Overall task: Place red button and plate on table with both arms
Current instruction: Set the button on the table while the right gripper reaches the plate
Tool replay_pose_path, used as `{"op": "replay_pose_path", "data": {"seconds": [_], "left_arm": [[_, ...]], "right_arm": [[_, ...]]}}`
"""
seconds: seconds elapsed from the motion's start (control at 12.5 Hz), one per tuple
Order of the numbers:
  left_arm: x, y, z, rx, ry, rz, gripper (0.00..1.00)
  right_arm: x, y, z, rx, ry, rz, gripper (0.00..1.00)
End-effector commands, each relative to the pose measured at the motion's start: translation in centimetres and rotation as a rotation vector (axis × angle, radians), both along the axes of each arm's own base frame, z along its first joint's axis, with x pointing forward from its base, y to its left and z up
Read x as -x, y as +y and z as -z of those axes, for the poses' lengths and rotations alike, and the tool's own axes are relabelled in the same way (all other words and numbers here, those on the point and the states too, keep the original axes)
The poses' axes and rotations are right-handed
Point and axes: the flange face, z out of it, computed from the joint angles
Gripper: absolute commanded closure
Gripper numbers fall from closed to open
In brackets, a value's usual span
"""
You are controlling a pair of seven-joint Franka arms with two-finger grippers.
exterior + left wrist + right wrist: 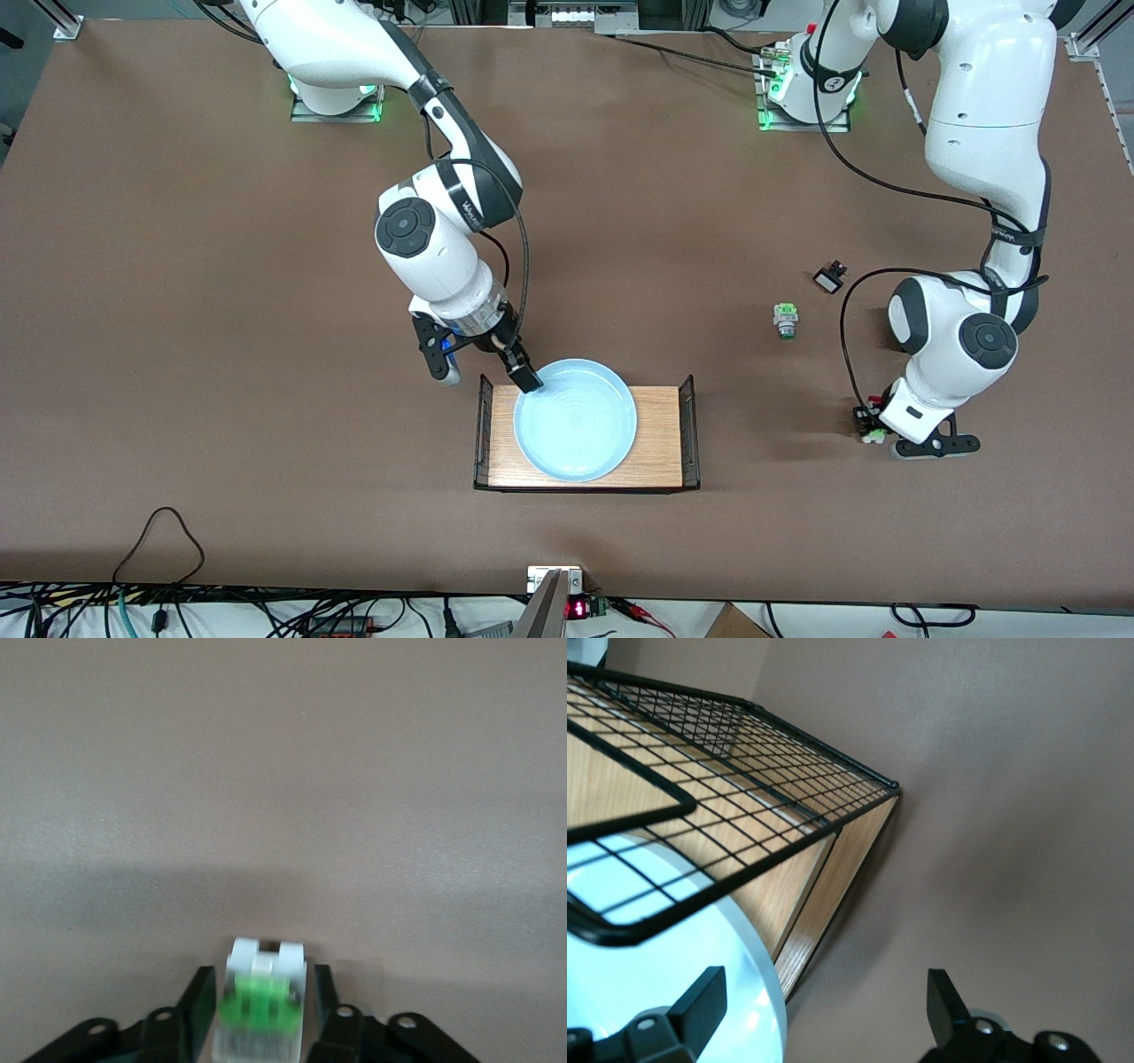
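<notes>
The right gripper (486,370) sits at the rim of the plate (576,425), fingers spread: one finger (524,370) is over the plate's edge, the other (438,354) hangs off the tray (660,434) over the bare table (221,354). The plate rests on the tray, under and beside this gripper. The wire end of the tray (744,806) stands right by the fingers, so closing or lifting carelessly could snag the mesh or tip the plate off its thin rim grip.

The left gripper (262,1014) is low at the table near the left arm's end, opening around the red button (262,1005). The button juts out past the fingertips; letting go from any height, or pressing down too far, could make it roll or tip toward the green-capped button (785,320) nearby.
</notes>
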Motion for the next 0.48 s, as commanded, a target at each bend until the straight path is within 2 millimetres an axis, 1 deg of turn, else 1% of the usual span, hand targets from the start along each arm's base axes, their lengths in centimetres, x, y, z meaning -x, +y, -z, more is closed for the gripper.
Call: {"op": "replay_pose_path", "data": {"seconds": [0.0,0.16,0.24,0.4], "left_arm": [[0.1,0.3,-0.2,0.021,-0.014,0.013,0.0],[0.0,0.4,-0.8,0.026,-0.01,0.007,0.0],[0.0,0.3,-1.6,0.032,0.005,0.007,0.0],[-0.4,0.2,-5.2,0.048,0.031,0.009,0.0]], "right_arm": [[-0.3,0.7,-0.3,0.003,-0.019,0.012,0.11],[-0.3,0.6,-0.4,0.002,-0.018,0.014,0.27],[-0.3,0.5,-0.4,0.003,-0.018,0.013,0.32],[-0.3,0.5,-0.5,0.003,-0.015,0.013,0.34]]}}
